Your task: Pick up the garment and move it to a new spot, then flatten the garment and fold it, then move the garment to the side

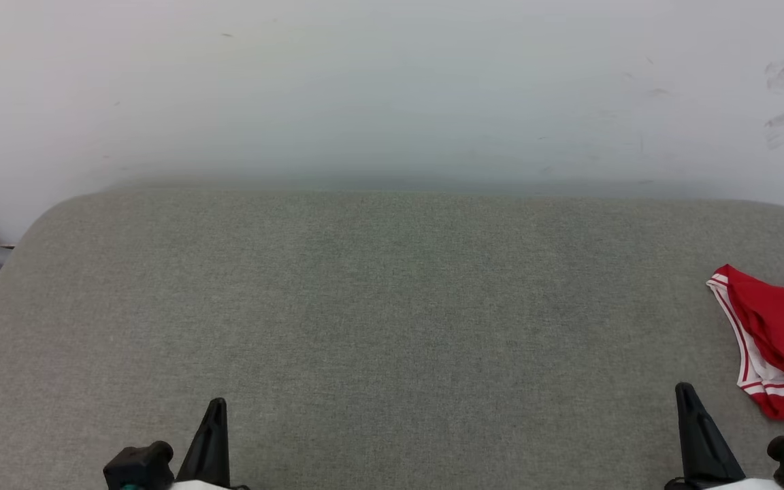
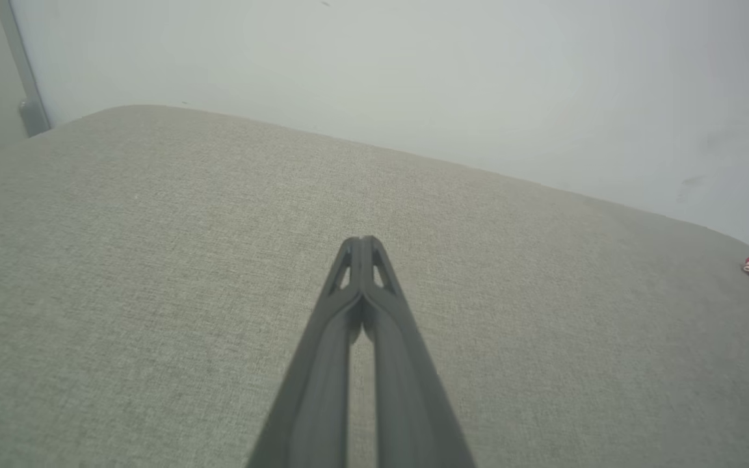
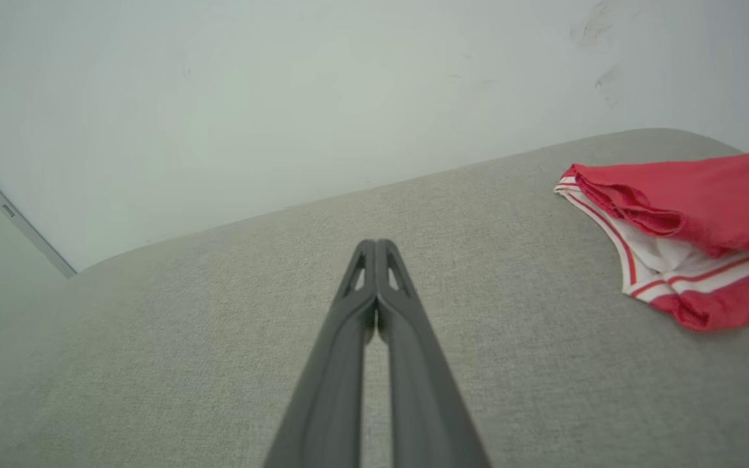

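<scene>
While both arms rest low at the near edge, we look down on a pale, scuffed wall (image 1: 392, 88) and, below it, a wide grey fabric-covered padded surface (image 1: 392, 292) with rounded far corners. That surface is what bears things here, and what lies on it is 1 item: the garment (image 1: 783, 333), a red shirt with red-and-white striped trim. It sits bunched in soft layers at the far right edge and is cut off by the picture's border, so we cannot tell whether it is folded neatly or merely heaped.

It lies well apart from the left gripper (image 1: 216, 407) and near, but not touching, the right gripper (image 1: 684, 389), a little ahead and to that gripper's right. 2 readings fit this placing: a shirt at the side waiting to be lifted toward the middle, or a shirt set aside after folding.

Both grippers point forward over the grey cloth, each with its 2 long dark fingers pressed together tip to tip and nothing between them. We judge this a resting pose, clear of the shirt.
</scene>
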Motion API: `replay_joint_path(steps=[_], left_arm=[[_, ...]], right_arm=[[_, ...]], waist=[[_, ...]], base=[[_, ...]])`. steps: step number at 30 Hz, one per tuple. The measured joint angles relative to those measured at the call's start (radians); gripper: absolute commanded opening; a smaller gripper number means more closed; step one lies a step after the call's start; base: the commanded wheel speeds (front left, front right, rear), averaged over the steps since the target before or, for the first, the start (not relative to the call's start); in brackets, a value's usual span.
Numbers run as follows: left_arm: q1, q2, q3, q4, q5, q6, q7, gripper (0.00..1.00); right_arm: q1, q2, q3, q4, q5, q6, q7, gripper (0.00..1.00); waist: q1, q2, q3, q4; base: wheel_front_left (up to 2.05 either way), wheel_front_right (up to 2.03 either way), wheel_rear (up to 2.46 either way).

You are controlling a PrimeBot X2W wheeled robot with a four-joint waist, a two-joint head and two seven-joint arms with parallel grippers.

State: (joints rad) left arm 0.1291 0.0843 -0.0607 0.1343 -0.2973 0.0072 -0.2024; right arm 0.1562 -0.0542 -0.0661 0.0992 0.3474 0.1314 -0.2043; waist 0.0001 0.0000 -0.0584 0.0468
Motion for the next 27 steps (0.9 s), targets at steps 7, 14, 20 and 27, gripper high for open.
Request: replay_joint_path(steps=[7,14,20,27], left_arm=[[-0.022,-0.002,0.014,0.011,-0.129,-0.014,0.033,0.00],[-0.046,-0.006,0.034,0.023,-0.265,-0.025,0.064,0.00],[-0.058,-0.007,0.043,0.029,-0.345,-0.034,0.085,0.00],[-0.078,-0.011,0.059,0.036,-0.448,-0.046,0.108,0.00]], right_arm=[[-0.030,0.000,-0.004,0.013,0.125,0.000,0.030,0.00],[-0.057,0.000,-0.008,0.029,0.256,0.000,0.063,0.00],[-0.070,0.000,-0.011,0.037,0.334,0.000,0.082,0.00],[-0.090,0.000,-0.014,0.049,0.434,0.000,0.106,0.00]], waist=[[0.0000,0.0000,0.004,-0.003],[0.0000,0.0000,0.008,-0.006],[0.0000,0.0000,0.011,-0.008],[0.0000,0.0000,0.015,-0.011]], base=[[0.00,0.00,0.00],[0.00,0.00,0.00],[0.00,0.00,0.00],[0.00,0.00,0.00]])
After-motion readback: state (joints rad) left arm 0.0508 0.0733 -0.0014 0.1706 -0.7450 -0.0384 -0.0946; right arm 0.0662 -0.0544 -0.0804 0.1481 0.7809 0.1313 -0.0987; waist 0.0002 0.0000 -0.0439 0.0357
